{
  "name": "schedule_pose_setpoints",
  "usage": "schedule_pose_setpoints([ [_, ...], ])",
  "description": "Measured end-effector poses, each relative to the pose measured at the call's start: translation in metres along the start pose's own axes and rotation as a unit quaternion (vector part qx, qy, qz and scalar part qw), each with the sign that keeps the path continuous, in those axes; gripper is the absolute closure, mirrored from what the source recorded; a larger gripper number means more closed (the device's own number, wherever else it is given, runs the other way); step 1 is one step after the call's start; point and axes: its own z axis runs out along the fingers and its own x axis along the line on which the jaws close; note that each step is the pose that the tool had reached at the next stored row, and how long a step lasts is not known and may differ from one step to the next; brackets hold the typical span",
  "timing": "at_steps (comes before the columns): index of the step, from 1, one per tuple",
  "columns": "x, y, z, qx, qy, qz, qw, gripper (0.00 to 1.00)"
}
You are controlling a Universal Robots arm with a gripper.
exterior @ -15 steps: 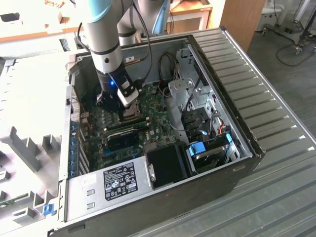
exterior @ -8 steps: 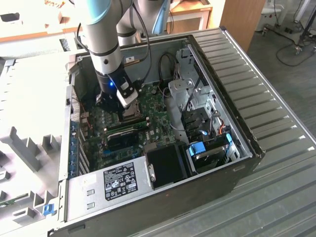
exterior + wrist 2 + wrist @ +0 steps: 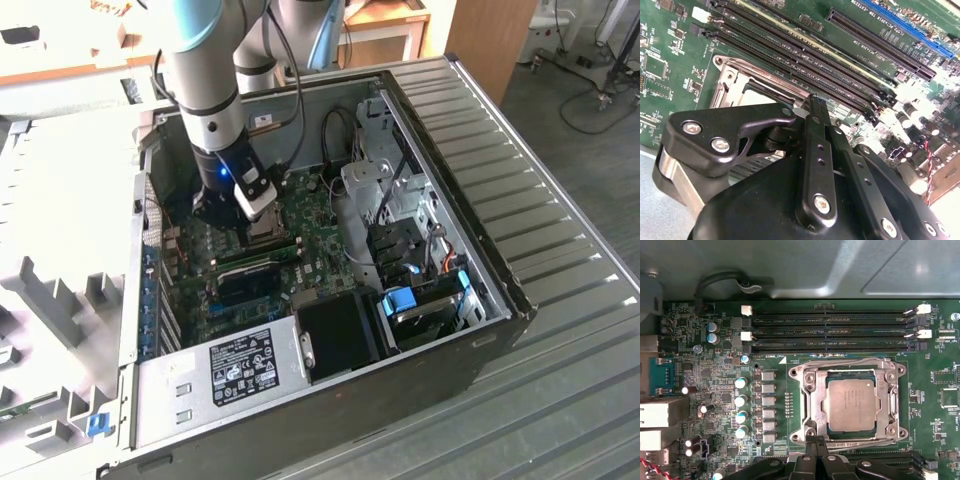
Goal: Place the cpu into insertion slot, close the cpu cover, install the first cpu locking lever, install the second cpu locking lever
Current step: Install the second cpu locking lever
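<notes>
First wrist view: shut, empty pincer at cpu cover edge, cpu seated.

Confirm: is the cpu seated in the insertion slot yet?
In. In the first wrist view the cpu lies flat and square inside the insertion slot, framed by its metal rim.

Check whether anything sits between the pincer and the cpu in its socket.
Nothing visible does. In the first wrist view the cpu lies flat in the insertion slot, framed by the cpu cover, with its top bare. The pincer sits at the slot's edge, with no cable or part between.
</notes>
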Motion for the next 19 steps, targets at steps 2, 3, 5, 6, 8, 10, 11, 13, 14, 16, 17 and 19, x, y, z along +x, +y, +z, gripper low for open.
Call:
schedule_pose_setpoints([
  [2,0.0009,0.0000,0.0003,-0.0001,0.0000,0.000,1.0000,0.89],
  [3,0.0014,-0.0001,0.0004,-0.0002,0.0000,0.000,1.0000,0.89],
  [5,0.0023,-0.0001,0.0007,-0.0002,0.0000,0.000,1.0000,0.89],
  [6,0.0028,-0.0001,0.0009,-0.0002,0.0000,0.000,1.0000,0.89],
  [8,0.0036,-0.0002,0.0011,-0.0004,-0.0001,0.000,1.0000,0.89],
  [10,0.0039,-0.0002,0.0011,-0.0004,0.0000,0.000,1.0000,0.89],
  [11,0.0040,-0.0002,0.0012,-0.0004,0.0000,0.000,1.0000,0.89],
  [13,0.0042,-0.0002,0.0012,-0.0004,0.0000,0.000,1.0000,0.89],
  [14,0.0043,-0.0002,0.0013,-0.0006,-0.0001,0.000,1.0000,0.89],
  [16,0.0049,-0.0002,0.0014,-0.0009,0.0000,0.000,1.0000,0.89],
  [17,0.0051,-0.0003,0.0014,-0.0011,0.0000,0.000,1.0000,0.89],
  [19,0.0058,-0.0003,0.0016,-0.0015,0.0000,0.000,1.0000,0.89],
])
